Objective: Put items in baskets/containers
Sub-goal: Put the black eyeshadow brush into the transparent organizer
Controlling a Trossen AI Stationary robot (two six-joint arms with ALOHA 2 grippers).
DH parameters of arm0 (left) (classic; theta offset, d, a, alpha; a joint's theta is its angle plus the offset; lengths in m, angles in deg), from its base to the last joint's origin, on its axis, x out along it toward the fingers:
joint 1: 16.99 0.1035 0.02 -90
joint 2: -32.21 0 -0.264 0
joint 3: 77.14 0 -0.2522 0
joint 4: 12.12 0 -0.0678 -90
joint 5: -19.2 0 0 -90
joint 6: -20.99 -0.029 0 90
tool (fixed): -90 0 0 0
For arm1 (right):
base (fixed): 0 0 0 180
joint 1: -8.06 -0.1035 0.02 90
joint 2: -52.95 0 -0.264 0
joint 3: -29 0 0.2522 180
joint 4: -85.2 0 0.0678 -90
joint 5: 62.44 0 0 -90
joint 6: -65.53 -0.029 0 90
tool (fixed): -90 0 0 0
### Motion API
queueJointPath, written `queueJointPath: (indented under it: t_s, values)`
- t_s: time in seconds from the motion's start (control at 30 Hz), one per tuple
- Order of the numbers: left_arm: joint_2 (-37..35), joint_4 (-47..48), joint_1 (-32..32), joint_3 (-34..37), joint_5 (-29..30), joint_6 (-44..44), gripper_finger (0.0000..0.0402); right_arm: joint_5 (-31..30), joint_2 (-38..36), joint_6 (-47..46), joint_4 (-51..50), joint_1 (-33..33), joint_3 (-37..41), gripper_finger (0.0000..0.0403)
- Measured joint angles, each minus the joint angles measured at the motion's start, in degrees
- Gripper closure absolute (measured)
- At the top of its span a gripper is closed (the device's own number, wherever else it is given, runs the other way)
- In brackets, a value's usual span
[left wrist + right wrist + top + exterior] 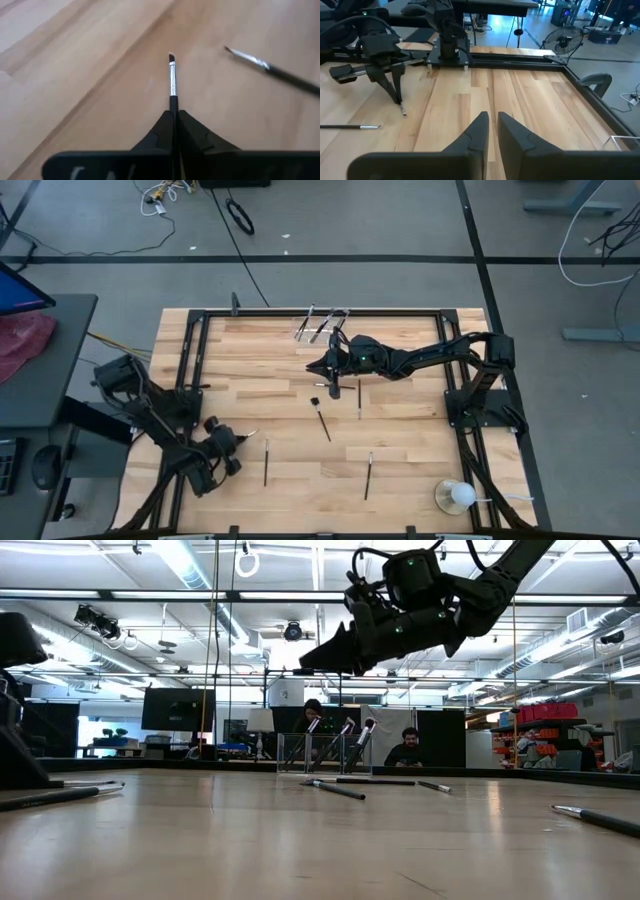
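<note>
A thin brush [172,80] is clamped between the closed fingers of the left gripper [243,436] at the table's [420,450] near-left part, its bristle tip projecting forward. The right gripper [320,369] is held above mid-table with nothing between its narrowly parted fingers [475,134]. The clear holder [322,323] with several brushes stands at the far edge, and other brushes [324,423] are scattered across the wood.

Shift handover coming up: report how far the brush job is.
Done: a few brushes stand in the holder. In hand: the left gripper is shut on a brush; the right gripper hangs empty over mid-table. Left: five brushes lie loose on the table.
</note>
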Motion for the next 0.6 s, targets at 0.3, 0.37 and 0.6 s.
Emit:
queueJointPath:
  t_s: [0.3,0.37,0.6]
  values:
    - [-0.70,-4.59,10.20,0.62,10.17,-6.89,0.0392,0.02,0.00,-0.88,-4.43,-0.53,0.00,0.0362]
    - [-1.91,-5.15,12.89,0.51,12.07,-9.28,0.0393,0.49,0.04,-0.86,-5.38,-0.97,0.00,0.0362]
    - [-7.62,-12.05,21.52,0.45,8.81,-24.39,0.0391,0.65,4.23,-0.48,-4.09,-2.63,0.02,0.0362]
